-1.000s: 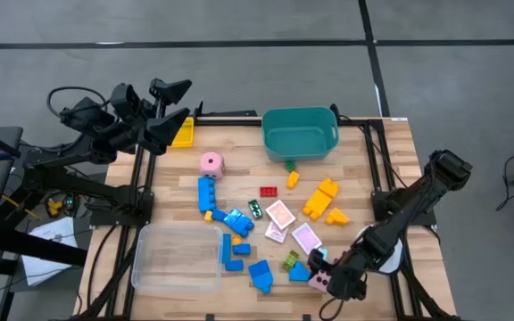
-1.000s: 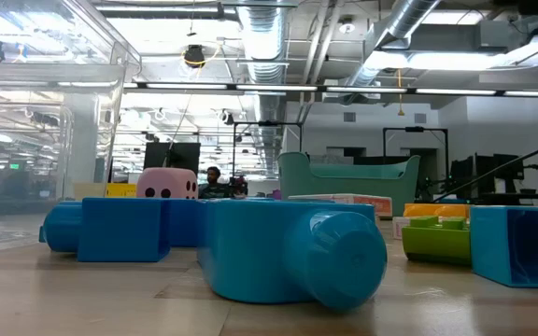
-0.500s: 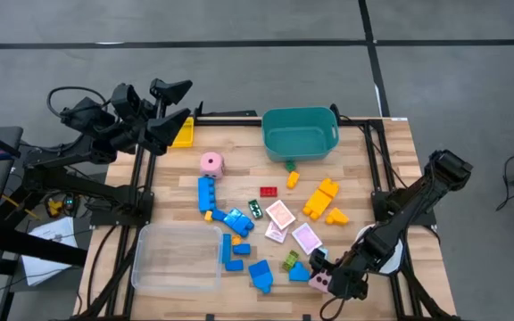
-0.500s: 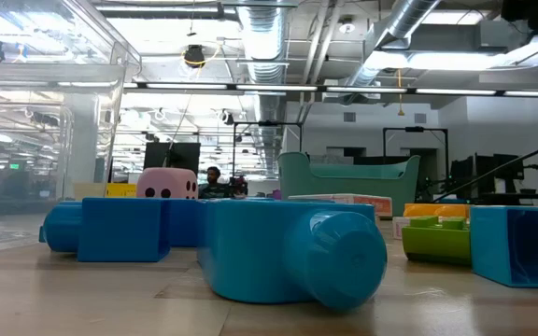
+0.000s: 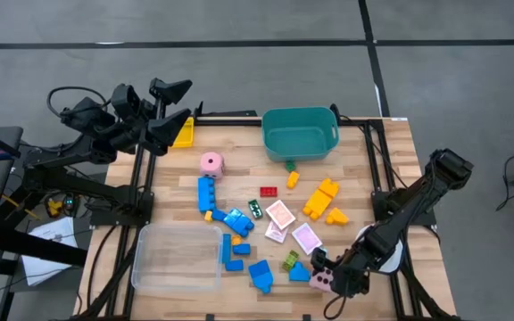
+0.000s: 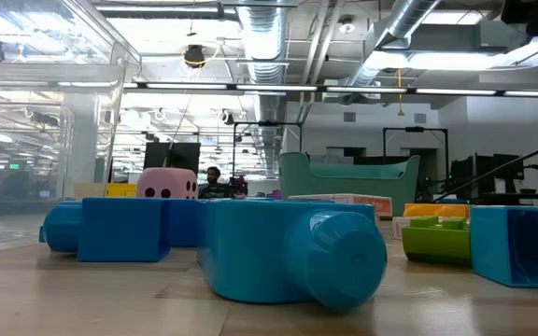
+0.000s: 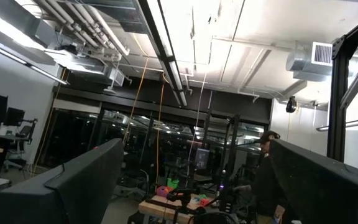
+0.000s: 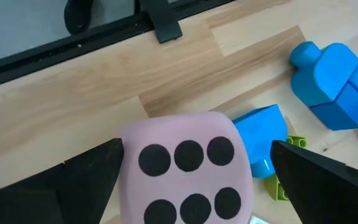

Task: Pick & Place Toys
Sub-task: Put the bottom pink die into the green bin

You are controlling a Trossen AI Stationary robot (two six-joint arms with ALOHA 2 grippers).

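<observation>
A pink foam die with black dots sits on the table's near right part, among the blocks. My right gripper hovers over the die, open, slanting down, one finger on each side. A second pink die rests farther back. Blue blocks, yellow-orange blocks, a red block and pink-white cards lie scattered across the middle. My left gripper waits open, raised beyond the table's far left corner and tilted upward. My right gripper straddles the pink die from above, slanting down. One fingertip lies right at the edge of the die's side; I cannot tell whether it touches. The other finger stands apart from it. The die rests on the table.
A teal tub stands at the far edge and a small yellow tray at the far left. A clear tray fills the near left corner. Blue blocks and a green block lie close beside the near die.
</observation>
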